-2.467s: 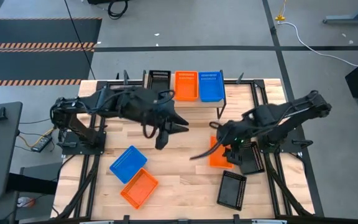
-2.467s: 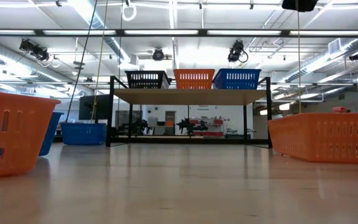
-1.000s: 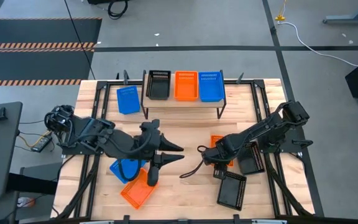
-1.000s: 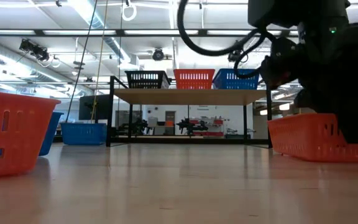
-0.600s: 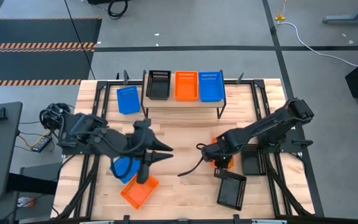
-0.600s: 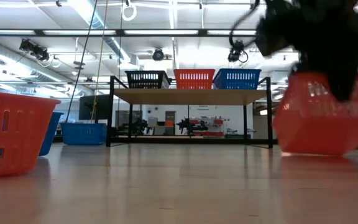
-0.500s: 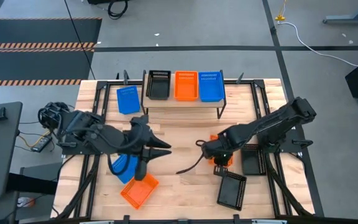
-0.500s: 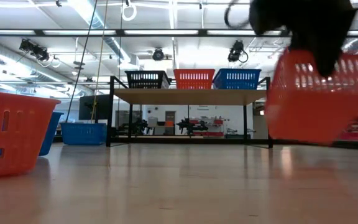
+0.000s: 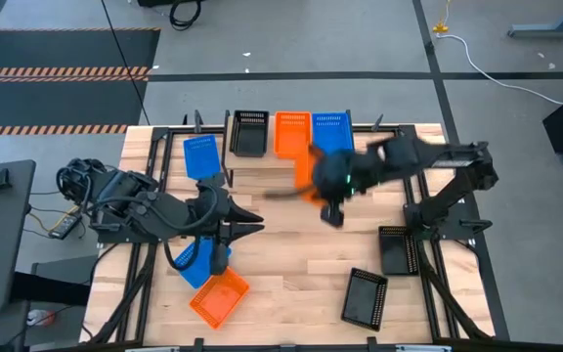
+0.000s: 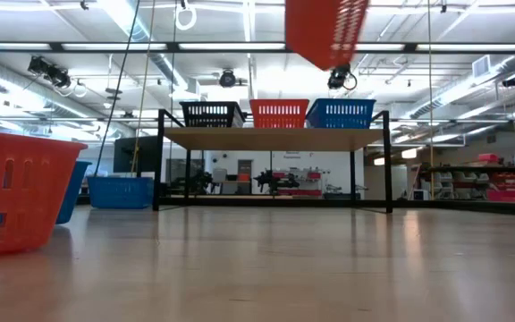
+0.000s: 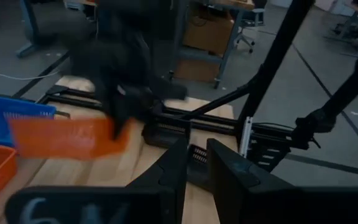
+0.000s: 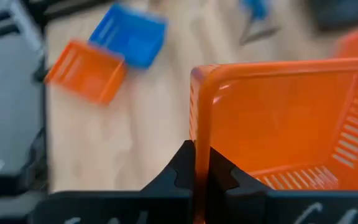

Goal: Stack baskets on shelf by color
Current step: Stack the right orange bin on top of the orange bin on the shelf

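My right gripper (image 9: 319,182) is high above the table, in front of the shelf (image 9: 286,164), shut on an orange basket (image 10: 326,31). The shelf bears a black basket (image 9: 249,132), an orange one (image 9: 291,134) and a blue one (image 9: 330,133) side by side. My left gripper (image 11: 197,169) hovers over the table's left half, open by a narrow gap with nothing in it. Beneath the left arm a blue basket (image 9: 190,258) and an orange basket (image 9: 218,297) lie flat on the table. My right gripper pinches one side wall of the orange basket at its rim (image 12: 201,146), one finger inside the basket and one outside. The fingers (image 12: 182,171) slant downward onto it. The basket is lifted clear of the table, tilted, above the height of the shelf top.
Another blue basket (image 9: 200,156) lies on the table left of the shelf. Two black baskets (image 9: 397,249) (image 9: 364,296) lie at the near right. Bare wood spreads across the table's middle, in front of the shelf.
My right gripper has swung steeply up from the table's right half toward the shelf, carrying the orange basket, which is now lifted clear and tipped. My left gripper has drawn back a little toward the table's left edge.
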`<state>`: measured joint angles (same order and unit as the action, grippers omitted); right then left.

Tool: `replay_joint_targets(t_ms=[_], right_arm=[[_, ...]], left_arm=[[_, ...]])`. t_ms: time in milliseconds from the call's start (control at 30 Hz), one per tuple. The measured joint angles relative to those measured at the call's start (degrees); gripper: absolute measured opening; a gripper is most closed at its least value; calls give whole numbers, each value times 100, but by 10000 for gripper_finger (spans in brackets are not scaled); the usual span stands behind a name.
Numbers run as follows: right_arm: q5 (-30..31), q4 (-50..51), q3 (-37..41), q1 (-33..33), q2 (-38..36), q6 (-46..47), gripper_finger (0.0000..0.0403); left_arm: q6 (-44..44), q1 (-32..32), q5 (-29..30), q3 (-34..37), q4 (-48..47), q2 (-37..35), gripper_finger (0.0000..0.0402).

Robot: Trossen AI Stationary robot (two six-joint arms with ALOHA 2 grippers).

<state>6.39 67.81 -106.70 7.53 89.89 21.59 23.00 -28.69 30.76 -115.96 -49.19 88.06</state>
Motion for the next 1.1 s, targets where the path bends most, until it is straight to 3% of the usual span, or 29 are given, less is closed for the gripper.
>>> replay_joint_targets(t_ms=[233,500,767,1100], right_arm=[[88,-580,-284,-1106,7,-1342,9],[-691,-1591,-292,-2158,478,-2216,9],[-798,-1187,-282,-2512,1027,-2423,10],[-756,-1006,-288,-2577,1136,-2509,14]], left_arm=[[76,1,81,6,83,3,60],[81,1,229,11,245,6,55],[88,-53,228,11,154,6,51],[191,-79,227,11,34,6,49]])
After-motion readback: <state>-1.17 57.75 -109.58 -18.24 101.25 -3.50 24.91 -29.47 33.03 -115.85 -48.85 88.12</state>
